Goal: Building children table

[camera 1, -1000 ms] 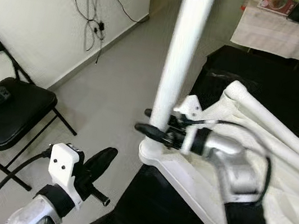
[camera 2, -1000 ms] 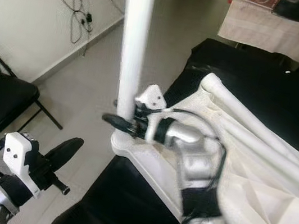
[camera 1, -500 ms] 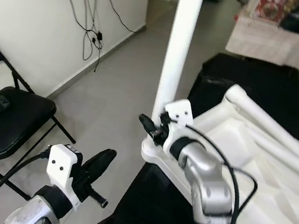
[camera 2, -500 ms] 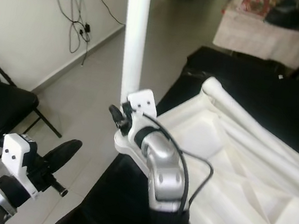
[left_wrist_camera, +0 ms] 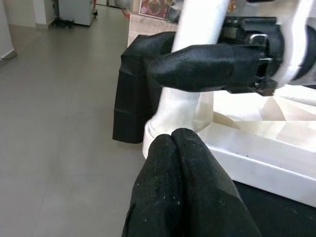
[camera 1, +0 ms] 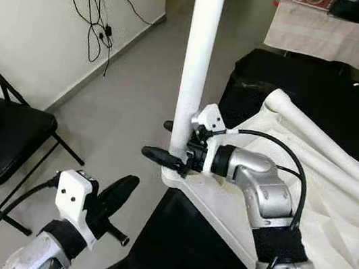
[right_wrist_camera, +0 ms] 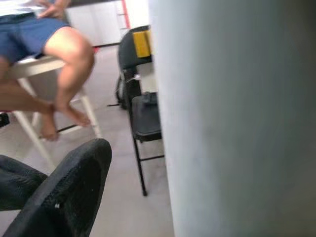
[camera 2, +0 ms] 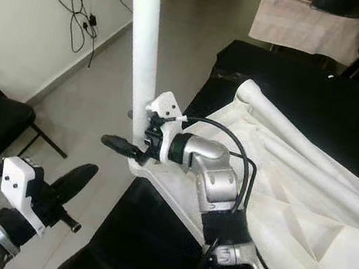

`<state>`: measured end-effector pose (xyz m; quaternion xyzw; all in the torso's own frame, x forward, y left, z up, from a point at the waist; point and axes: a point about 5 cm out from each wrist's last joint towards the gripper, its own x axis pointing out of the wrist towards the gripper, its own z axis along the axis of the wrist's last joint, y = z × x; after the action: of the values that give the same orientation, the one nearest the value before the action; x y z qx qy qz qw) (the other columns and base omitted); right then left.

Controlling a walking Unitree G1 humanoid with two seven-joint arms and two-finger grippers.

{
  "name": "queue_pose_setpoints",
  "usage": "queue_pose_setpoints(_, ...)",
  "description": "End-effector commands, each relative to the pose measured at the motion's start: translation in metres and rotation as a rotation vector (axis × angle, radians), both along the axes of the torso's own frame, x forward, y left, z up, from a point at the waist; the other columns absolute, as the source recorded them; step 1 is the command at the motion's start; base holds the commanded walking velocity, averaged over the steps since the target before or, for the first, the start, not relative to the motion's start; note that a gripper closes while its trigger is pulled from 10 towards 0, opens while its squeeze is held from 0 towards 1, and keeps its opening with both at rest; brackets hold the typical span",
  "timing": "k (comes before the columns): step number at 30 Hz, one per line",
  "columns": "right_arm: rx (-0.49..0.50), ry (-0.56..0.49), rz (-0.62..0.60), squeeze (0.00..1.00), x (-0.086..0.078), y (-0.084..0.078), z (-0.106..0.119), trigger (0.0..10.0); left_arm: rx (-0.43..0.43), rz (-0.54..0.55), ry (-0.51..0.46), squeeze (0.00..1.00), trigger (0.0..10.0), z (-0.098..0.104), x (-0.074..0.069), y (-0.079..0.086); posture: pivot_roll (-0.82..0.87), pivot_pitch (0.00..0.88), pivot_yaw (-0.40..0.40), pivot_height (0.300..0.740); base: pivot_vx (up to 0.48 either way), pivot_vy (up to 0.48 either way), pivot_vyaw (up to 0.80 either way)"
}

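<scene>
The right arm is reaching forward and to the left across the scene, its silver forearm bending at the elbow and its wrist turning sideways. The right claw [camera 1: 166,142] is straddling an upright white post — one black finger is showing on the near side, the tip of the other on the far side — with the jaws parted around it. The left arm is hanging low at the near left, forearm angling up and forward. The left claw [camera 1: 118,196] is pointing toward the right one, its two fingers [left_wrist_camera: 182,187] pressing together, gripping nothing.
</scene>
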<state>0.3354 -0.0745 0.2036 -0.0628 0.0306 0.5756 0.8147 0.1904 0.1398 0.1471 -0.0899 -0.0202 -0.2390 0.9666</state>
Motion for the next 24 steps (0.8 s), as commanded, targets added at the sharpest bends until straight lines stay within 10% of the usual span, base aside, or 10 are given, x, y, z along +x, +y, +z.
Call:
queue_pose_setpoints(1,-0.018,0.015,0.060,0.00,-0.001,0.009,-0.006,10.0,0.007,0.000,0.014,0.00,10.0,-0.001,-0.003,-0.002,0.00,0.171,-0.011,0.740,0.000,0.000,0.00)
queue_pose_setpoints(5,-0.018,0.040,0.118,0.00,0.008,0.011,-0.006,10.0,0.011,0.000,0.022,0.00,10.0,0.001,-0.009,-0.002,0.02,0.191,-0.002,0.740,0.000,0.000,0.00)
queue_pose_setpoints(8,-0.029,0.048,0.126,0.00,0.013,0.013,-0.008,8.2,0.013,-0.002,0.028,0.00,10.0,0.001,-0.012,-0.002,0.03,0.202,0.010,0.740,0.000,0.000,0.00)
queue_pose_setpoints(9,-0.031,0.049,0.126,0.00,0.016,0.013,-0.008,2.5,0.015,-0.003,0.031,0.00,10.0,0.001,-0.013,-0.002,0.03,0.204,0.011,0.740,0.000,0.000,0.00)
queue_pose_setpoints(10,-0.031,0.049,0.126,0.00,0.016,0.013,-0.008,2.5,0.015,-0.003,0.031,0.00,10.0,0.001,-0.013,-0.002,0.03,0.204,0.011,0.740,0.000,0.000,0.00)
queue_pose_setpoints(11,-0.019,0.057,0.126,0.00,0.017,0.014,-0.008,0.0,0.016,-0.005,0.033,0.00,10.0,0.001,-0.014,-0.002,0.04,0.208,0.016,0.740,0.000,0.000,0.00)
queue_pose_setpoints(24,-0.098,-0.046,0.047,0.00,0.024,-0.015,-0.014,0.0,0.025,-0.017,0.055,0.00,10.0,0.000,-0.018,-0.003,0.03,0.193,0.007,0.740,0.000,0.000,0.00)
